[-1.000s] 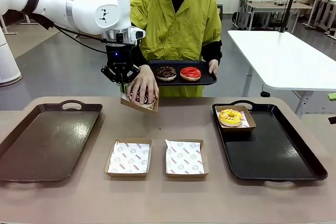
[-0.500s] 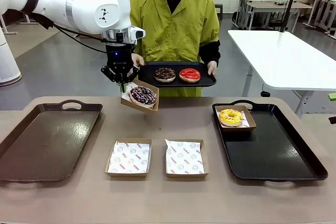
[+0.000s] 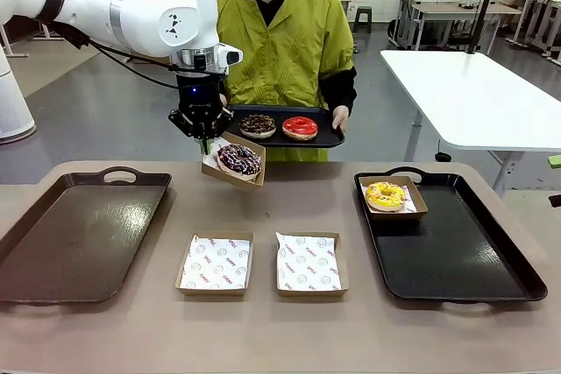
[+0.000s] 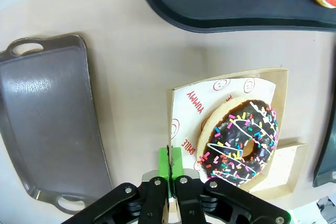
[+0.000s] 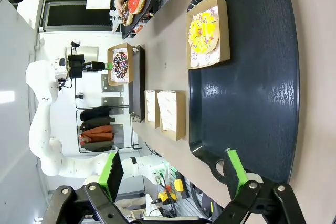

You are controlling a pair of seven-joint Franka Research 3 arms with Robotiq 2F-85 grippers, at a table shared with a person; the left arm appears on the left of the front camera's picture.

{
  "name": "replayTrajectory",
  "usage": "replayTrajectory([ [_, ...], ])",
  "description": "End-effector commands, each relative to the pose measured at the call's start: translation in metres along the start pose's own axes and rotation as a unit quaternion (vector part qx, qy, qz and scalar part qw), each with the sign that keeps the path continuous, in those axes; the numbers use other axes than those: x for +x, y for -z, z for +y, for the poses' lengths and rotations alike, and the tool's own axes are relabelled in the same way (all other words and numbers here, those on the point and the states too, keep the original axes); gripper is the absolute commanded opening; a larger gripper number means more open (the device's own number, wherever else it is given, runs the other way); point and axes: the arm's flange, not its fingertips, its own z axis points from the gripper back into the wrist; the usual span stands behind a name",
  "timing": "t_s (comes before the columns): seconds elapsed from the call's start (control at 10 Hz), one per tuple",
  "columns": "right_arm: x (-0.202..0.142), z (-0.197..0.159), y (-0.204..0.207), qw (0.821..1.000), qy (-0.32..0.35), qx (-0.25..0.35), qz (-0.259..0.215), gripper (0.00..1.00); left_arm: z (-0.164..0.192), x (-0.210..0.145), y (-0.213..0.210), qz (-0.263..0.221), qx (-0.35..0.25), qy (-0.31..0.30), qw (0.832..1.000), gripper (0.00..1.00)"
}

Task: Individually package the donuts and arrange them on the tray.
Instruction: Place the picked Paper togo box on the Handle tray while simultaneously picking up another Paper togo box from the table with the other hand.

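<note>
Hand's off the sprinkled donut now, box still pinched up in the air

Left gripper [image 3: 204,140] is still clamped tight on one edge of the cardboard box [image 3: 230,179], with the sprinkled donut [image 3: 238,159] sitting inside it; the person's hand that covered it a second ago is gone. Their serving tray [image 3: 329,136] with the chocolate donut [image 3: 258,125] and red donut [image 3: 300,128] has slid left, now just behind the box. Yellow donut [image 3: 386,194] hasn't budged, boxed up well to the right of the held box, on the black tray [image 3: 465,260]. Right gripper [image 5: 174,170] hangs with fingers spread wide, gripping nothing.
</note>
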Motion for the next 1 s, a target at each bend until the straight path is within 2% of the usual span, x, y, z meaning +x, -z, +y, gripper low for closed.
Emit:
replayTrajectory([
  [0.0, -0.001, 0.001, 0.000, 1.000, -0.001, -0.001, 0.003, 1.00, 0.002, -0.003, -0.001, -0.006, -0.002, 0.001, 1.000, 0.00],
  [0.5, 0.000, 0.000, 0.000, 1.000, 0.000, 0.000, 0.000, 1.00, 0.000, 0.000, 0.000, 0.000, 0.000, 0.000, 1.000, 0.01],
  [0.6, 0.002, 0.011, 0.017, 0.999, -0.017, -0.047, 0.005, 1.00, 0.014, 0.001, -0.005, 0.000, -0.020, 0.011, 1.000, 0.01],
  [0.9, 0.025, 0.086, 0.080, 0.984, -0.049, -0.163, 0.047, 1.00, 0.070, -0.010, -0.035, -0.014, -0.013, 0.031, 0.999, 0.01],
])
